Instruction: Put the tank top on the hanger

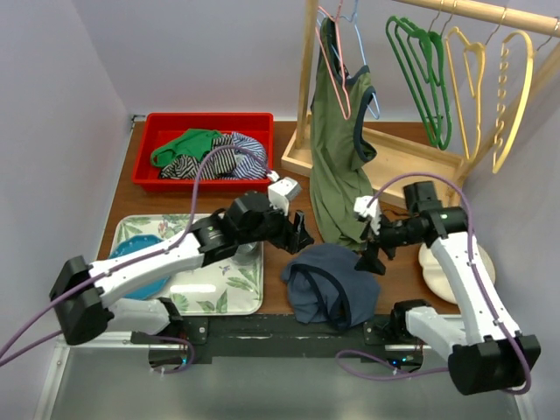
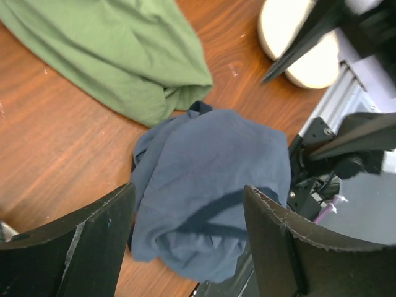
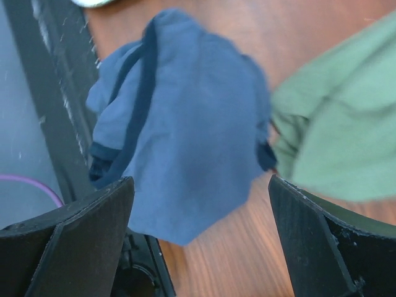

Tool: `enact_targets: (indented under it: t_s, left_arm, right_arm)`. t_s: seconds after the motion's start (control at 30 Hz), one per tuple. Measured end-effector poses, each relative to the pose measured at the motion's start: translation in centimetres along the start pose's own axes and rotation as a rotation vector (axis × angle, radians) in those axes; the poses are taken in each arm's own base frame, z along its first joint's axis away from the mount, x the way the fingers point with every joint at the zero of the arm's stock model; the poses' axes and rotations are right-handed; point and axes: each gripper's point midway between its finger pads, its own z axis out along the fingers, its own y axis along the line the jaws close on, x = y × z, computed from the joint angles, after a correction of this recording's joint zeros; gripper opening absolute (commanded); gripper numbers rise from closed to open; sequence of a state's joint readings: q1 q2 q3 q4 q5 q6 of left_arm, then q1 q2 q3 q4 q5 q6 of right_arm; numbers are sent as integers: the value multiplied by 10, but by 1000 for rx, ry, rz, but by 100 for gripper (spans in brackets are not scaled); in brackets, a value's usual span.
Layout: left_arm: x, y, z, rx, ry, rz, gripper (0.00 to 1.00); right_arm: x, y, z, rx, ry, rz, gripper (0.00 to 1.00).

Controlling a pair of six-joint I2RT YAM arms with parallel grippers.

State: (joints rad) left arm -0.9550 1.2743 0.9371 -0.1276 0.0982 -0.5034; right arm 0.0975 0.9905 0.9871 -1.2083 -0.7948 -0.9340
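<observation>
Over at about 10 o'clock on the table (image 1: 289, 223) sits a red bin (image 1: 145, 149) of crumpled clothes, and at 8 o'clock a floral tray (image 1: 229, 287) carries a blue plate (image 1: 138, 255). The left arm reaches across that tray, and the left gripper (image 1: 302, 238) hovers with its jaws spread and nothing between them. It is just off the 10 o'clock side of the tank top (image 1: 331, 282). The tank top lies in a crumpled navy heap at 6 o'clock on the table. Its near side spills onto the black base rail (image 1: 262, 332), and it is on no hanger. Right at its 12 o'clock the hem of an olive-green top (image 1: 337, 166) comes down to meet it, the rest hanging from a pink hanger (image 1: 333, 83). The right gripper (image 1: 372, 258) is poised at the heap's 2 o'clock edge, its fingers (image 3: 74, 241) released wide and the blue cloth lying below the gap. A pale dish (image 1: 437, 273) rests beside that arm at 4 o'clock. Up on the wooden rail (image 1: 490, 13) at 1 o'clock hang green hangers (image 1: 433, 96). To their right comes the hanger (image 1: 468, 144), bare and well away from the tank top, and last a yellow hanger with holes (image 1: 522, 79).
</observation>
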Motion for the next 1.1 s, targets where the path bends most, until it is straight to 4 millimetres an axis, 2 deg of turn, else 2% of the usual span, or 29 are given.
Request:
enact_targets:
  t_s: [0.13,0.27,0.33,0.43,0.47,0.53,0.6,0.67,0.73,0.77,0.8,0.93,1.1]
  left_arm:
    - [0,-7,-27,45,-34,35,75]
    - [31,0,-43,61,4,29,75]
    - [56,9,-48,53,51,14,75]
    - [87,18,-53,41,108,-16,75]
    - [96,20,-54,40,123,-26,75]
    - [111,22,-56,39,150,-46,75]
    - [122,22,-55,41,172,-62,75]
    - [129,20,-52,43,193,-70,75]
    - [134,17,-46,45,207,-69,75]
    - [137,17,-43,43,217,-66,75]
    - [141,18,-39,34,232,-63,75]
    - [148,22,-21,-22,284,-50,75]
    - [128,17,5,-67,268,-27,75]
  right_arm:
    - [1,21,29,-93,76,-100,94]
    - [0,25,49,-119,141,-147,94]
    - [2,22,60,-117,183,-165,94]
    - [5,24,78,-119,240,-201,87]
    - [8,25,83,-116,265,-212,82]
    - [17,26,92,-106,314,-230,77]
    - [25,23,95,-79,357,-235,67]
    - [32,14,92,-23,397,-236,55]
    - [34,3,85,52,419,-242,48]
    - [33,-1,80,82,421,-242,39]
    - [32,-4,74,114,416,-241,38]
    - [29,-25,46,261,383,-201,38]
    - [33,-46,26,389,390,-136,42]
